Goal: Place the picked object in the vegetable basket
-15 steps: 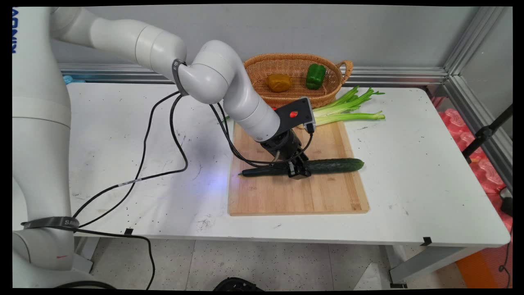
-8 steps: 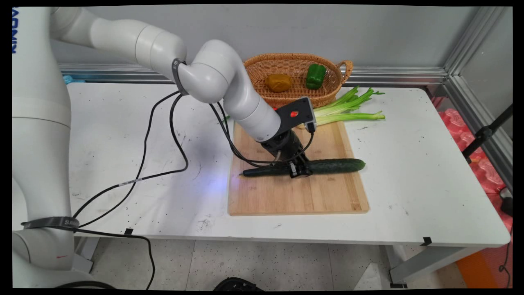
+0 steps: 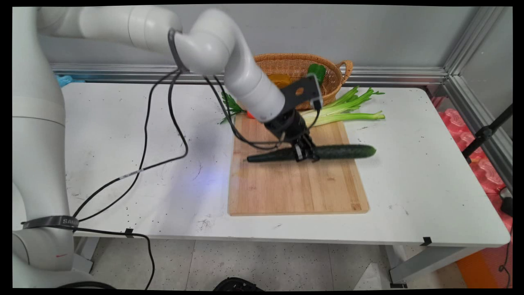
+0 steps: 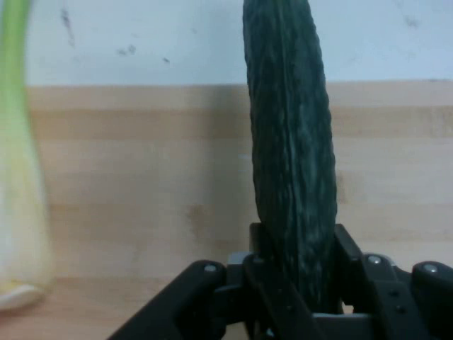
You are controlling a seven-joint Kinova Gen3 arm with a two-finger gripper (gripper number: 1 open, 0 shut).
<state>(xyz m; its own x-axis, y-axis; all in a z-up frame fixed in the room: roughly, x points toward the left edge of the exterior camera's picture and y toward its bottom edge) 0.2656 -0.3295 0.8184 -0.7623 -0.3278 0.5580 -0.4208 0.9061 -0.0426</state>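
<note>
A long dark green cucumber [image 3: 344,152] hangs level a little above the wooden cutting board [image 3: 294,192], its right end past the board's right edge. My gripper [image 3: 305,153] is shut on the cucumber near its middle. In the hand view the cucumber [image 4: 290,156] runs up from between my black fingers [image 4: 265,255], with the board [image 4: 141,191] below it and a pale celery stalk [image 4: 18,184] at the left edge.
Celery stalks [image 3: 348,108] lie across the board's back right corner. A wicker basket [image 3: 331,88] at the back holds a green pepper [image 3: 317,70] and a yellow-brown item [image 3: 280,78]. Leafy greens and something orange-red [image 3: 237,110] sit at the board's far left corner. Black cables [image 3: 163,135] hang over the table's left half.
The gripper has risen with the cucumber in it, lifting it off the board and shifting it slightly right and toward the back. The arm's elbow has swung upward.
</note>
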